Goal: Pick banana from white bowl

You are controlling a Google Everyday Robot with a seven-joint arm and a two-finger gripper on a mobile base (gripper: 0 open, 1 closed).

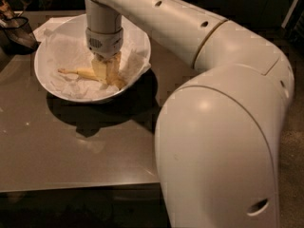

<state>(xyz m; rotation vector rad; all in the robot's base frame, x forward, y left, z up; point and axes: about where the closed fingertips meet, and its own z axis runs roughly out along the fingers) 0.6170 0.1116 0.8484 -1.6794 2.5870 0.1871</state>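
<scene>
The white bowl [140, 41] stands on the table, lined with crumpled white paper. The small pale-yellow banana [83, 73] lies in the middle of it, its thin stem pointing left. My gripper [108, 78] reaches straight down into the bowl. Its cream-yellow fingers [100, 68] are closed around the banana's right half. The banana's far end shows just below and to the right of them. The banana rests low in the bowl on the paper.
The bowl sits at the back left of a grey-brown table [71, 146]. A dark object [18, 31] lies at the far left edge, and a flat white paper sheet [47, 27] peeks out behind the bowl. My arm's large shoulder [218, 146] fills the right foreground.
</scene>
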